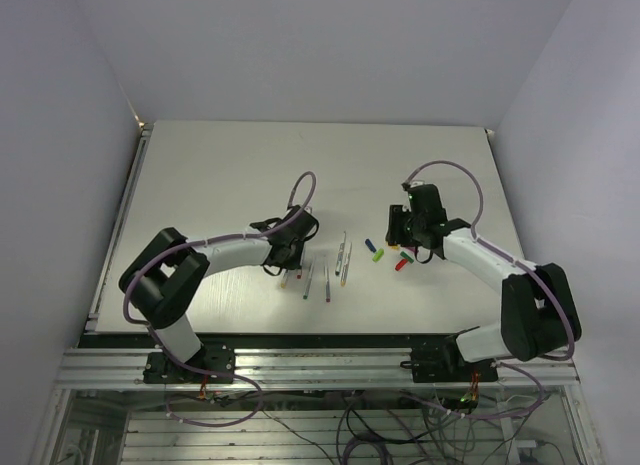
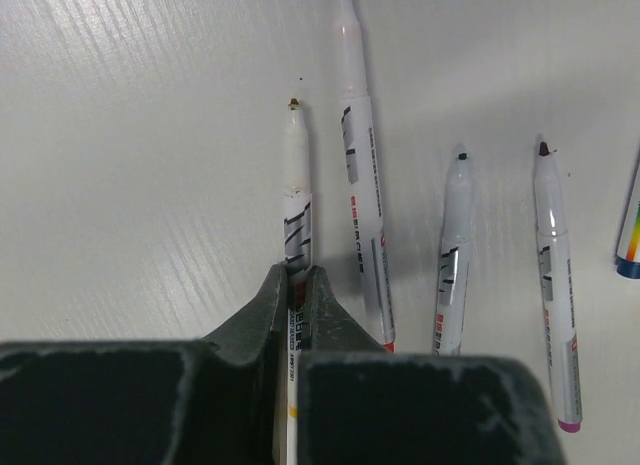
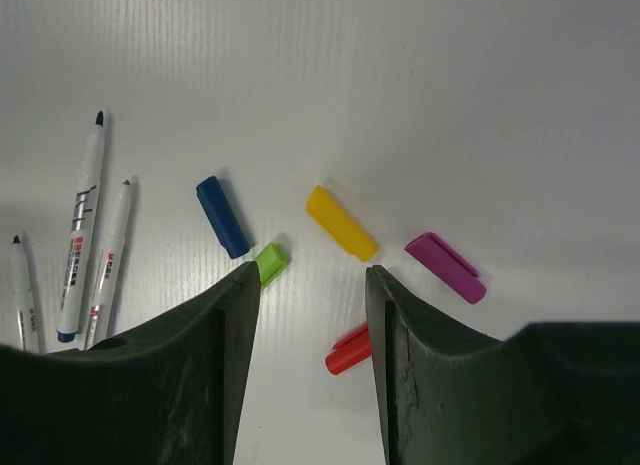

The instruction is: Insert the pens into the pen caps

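Note:
My left gripper (image 2: 297,285) is shut on a silvery pen (image 2: 296,200) with a yellow mark, its bare tip pointing away from me. Three more pens (image 2: 360,185) (image 2: 455,255) (image 2: 555,285) lie in a row just to its right. From above, the left gripper (image 1: 289,249) sits at the left end of the pen row (image 1: 328,282). My right gripper (image 3: 310,275) stands open above the caps. A red cap (image 3: 348,349) lies between its fingers, with light green (image 3: 270,262), blue (image 3: 222,216), yellow (image 3: 341,223) and magenta (image 3: 445,267) caps beyond.
Three pens (image 3: 82,225) lie at the left of the right wrist view. The end of another pen (image 2: 630,235) shows at the right edge of the left wrist view. The white table (image 1: 230,175) reaches back to the wall.

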Motion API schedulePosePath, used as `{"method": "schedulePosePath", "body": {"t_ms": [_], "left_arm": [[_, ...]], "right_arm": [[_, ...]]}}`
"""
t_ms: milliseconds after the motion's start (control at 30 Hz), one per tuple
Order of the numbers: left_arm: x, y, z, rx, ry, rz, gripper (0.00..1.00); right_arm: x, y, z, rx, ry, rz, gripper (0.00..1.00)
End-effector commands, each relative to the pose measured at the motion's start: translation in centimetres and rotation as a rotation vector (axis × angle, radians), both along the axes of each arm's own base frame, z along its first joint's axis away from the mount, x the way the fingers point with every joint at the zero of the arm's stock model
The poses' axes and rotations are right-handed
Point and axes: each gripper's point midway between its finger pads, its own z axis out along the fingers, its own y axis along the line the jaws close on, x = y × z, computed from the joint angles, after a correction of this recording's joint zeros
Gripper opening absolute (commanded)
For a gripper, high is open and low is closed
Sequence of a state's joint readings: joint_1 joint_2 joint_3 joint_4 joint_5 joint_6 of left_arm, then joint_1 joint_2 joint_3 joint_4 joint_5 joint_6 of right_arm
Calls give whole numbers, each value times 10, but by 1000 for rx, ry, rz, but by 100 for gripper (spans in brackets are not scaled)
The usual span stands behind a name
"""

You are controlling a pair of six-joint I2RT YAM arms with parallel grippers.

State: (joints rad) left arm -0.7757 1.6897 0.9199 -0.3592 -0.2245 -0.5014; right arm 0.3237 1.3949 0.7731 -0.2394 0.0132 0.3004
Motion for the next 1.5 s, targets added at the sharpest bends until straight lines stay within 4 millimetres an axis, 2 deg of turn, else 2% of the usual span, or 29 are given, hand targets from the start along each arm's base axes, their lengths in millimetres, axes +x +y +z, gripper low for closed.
{"method": "schedulePosePath", "body": {"t_ms": [0,167,433,667,1033,1467], "left_arm": [[-72,38,-51,109,289,-24,7],[-77,39,-49,74,283,-17,7],[-86,39,-50,39,292,-15,7],[-90,38,-47,15,301,-24,7],[-103,42,-51,20,348,-43,7],[-102,39,-53,10,344,-48,7]], "right_arm": [[2,8,-5,-14,20,41,46],[5,8,-15,-54,44,43,45],[18,1,-17,-110,37,17,44],[23,-1,-29,-142,69,12,43],[11,6,-46,-94,120,9,43],[4,1,-64,-132,166,-15,42]]}}
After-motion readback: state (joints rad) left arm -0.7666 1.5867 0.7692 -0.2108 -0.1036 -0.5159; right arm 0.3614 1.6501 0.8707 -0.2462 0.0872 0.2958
